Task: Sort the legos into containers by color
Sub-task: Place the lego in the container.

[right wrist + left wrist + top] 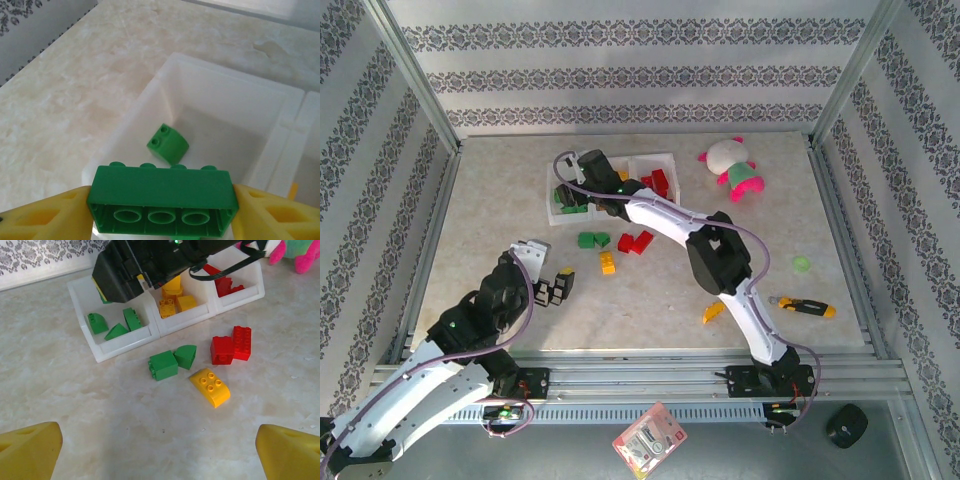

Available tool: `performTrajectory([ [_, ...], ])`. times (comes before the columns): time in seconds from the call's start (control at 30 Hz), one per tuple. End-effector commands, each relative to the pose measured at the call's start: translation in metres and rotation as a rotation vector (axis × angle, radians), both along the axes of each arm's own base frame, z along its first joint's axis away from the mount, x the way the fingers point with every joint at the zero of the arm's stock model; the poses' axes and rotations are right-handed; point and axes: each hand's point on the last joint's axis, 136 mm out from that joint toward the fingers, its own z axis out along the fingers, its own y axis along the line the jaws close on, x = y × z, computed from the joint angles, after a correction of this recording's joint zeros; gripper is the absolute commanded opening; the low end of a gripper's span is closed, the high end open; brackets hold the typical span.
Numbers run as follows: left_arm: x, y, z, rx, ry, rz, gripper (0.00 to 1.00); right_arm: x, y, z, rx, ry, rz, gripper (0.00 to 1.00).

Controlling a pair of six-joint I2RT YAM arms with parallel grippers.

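My right gripper [161,207] is shut on a long green brick [161,186], held by its ends over the left compartment of the translucent white tray [127,132]. A curved green brick [168,144] lies on that compartment's floor. In the left wrist view the tray [122,346] holds green bricks [115,322] on the left, yellow [175,302] in the middle and red [227,286] on the right. Loose in front lie a green brick [163,365], a green wedge [185,356], two red bricks [231,346] and a yellow brick [210,386]. My left gripper [160,452] hangs open, short of them.
A pink, white and green plush toy [732,165] lies at the back right. A yellow utility knife [802,307], a yellow curved piece [714,312] and a small green disc [802,264] sit on the right. The right arm [665,215] spans the middle.
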Motion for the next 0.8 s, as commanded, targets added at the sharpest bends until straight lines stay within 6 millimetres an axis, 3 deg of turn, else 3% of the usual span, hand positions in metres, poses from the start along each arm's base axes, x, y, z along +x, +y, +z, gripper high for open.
performTrajectory([
  [0.0, 0.000, 0.006, -0.007, -0.033, 0.023, 0.059, 0.99, 0.017, 0.006, 0.011, 0.014, -0.029, -0.022, 0.68],
  [0.17, 0.003, 0.007, -0.007, -0.059, 0.039, 0.100, 0.99, 0.019, 0.014, 0.036, 0.031, -0.052, 0.008, 0.83],
  [0.37, 0.019, 0.007, -0.015, -0.064, 0.103, 0.210, 0.99, 0.003, -0.006, 0.087, 0.069, -0.104, 0.005, 0.90],
  [0.43, 0.025, -0.003, -0.020, -0.068, 0.130, 0.199, 0.99, -0.007, -0.019, 0.102, 0.087, -0.122, -0.005, 0.90],
  [0.53, 0.037, -0.019, -0.023, -0.116, 0.147, 0.196, 0.99, -0.026, -0.049, 0.102, 0.106, -0.121, -0.038, 0.91],
  [0.67, 0.054, -0.025, -0.036, -0.158, 0.174, 0.282, 0.99, -0.055, -0.103, 0.108, 0.128, -0.134, -0.092, 0.91],
  [0.77, 0.064, -0.036, -0.053, -0.156, 0.233, 0.319, 0.99, -0.084, -0.142, 0.101, 0.095, -0.144, -0.109, 0.91],
])
